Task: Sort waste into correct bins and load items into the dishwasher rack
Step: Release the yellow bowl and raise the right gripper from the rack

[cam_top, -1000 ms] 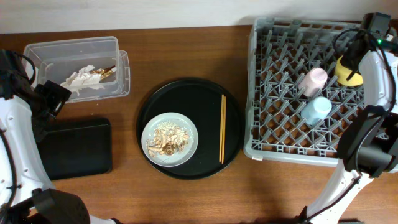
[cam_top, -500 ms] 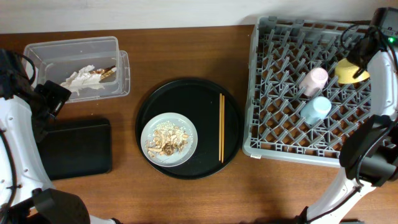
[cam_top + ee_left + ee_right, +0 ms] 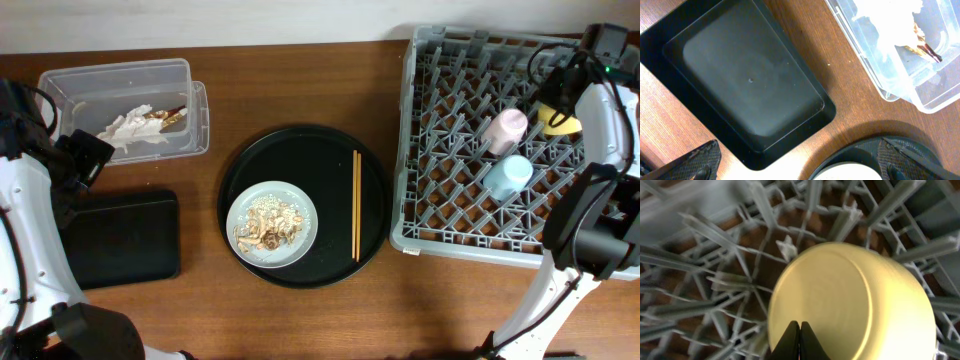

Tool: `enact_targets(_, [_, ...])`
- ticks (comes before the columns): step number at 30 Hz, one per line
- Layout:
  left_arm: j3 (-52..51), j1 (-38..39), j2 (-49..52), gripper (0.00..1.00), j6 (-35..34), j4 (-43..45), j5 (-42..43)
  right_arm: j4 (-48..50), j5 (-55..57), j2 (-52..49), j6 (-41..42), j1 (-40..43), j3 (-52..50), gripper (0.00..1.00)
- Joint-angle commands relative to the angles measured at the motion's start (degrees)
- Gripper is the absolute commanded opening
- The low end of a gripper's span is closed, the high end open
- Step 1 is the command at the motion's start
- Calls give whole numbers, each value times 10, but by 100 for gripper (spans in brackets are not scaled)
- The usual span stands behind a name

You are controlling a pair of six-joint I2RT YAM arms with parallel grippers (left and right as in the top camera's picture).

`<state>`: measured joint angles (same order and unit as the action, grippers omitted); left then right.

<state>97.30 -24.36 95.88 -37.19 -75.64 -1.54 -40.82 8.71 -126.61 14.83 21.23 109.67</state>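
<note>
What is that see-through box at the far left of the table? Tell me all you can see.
The clear tub is a rectangular box of see-through plastic with a flared rim and rounded corners, standing upright and lidless on the wooden table. Crumpled white-and-gold wrapper scraps lie inside. The shallow black tray sits near it, not touching.

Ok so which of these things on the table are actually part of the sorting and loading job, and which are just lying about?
Part of the job: wrapper scraps, food bits, clear tub, black rectangular tray, pink cup, blue cup, yellow bowl, grey plate, chopsticks, dishwasher rack.
Just lying about: round black tray.
</note>
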Motion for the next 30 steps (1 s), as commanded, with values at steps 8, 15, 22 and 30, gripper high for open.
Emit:
enact_targets(8, [2, -3, -10, 99, -5, 1, -4, -55, 126, 73, 2, 2, 2, 4])
enact_targets(15, [2, -3, -10, 99, -5, 1, -4, -83, 175, 80, 2, 2, 2, 4])
enact_targets(22, [2, -3, -10, 99, -5, 1, -4, -78, 57, 72, -24, 2, 2, 4])
enact_targets(30, [2, -3, -10, 99, -5, 1, -4, -57, 96, 17, -26, 25, 2, 5])
